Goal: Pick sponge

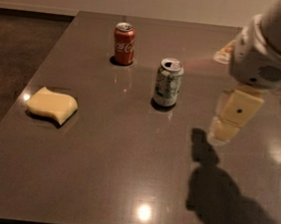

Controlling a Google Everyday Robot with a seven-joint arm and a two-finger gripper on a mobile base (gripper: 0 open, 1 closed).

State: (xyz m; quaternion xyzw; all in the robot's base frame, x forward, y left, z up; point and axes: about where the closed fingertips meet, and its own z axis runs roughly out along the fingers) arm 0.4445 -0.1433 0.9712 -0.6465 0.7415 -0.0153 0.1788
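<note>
Nearest, arm's shadow (pixel 214 192) lies on the dark glossy surface (pixel 123 182), right side. Sponge (pixel 51 105) lies flat near the surface's left edge, nothing touching it. Gripper (pixel 229 122) hangs over the right side, well apart from sponge, holding nothing; can't tell whether it's spread or closed from this angle. Green/white can (pixel 168 82) stands upright approx. mid-surface, betw. sponge and gripper but further back. Red can (pixel 123 43) stands upright beyond it, to the left.
</note>
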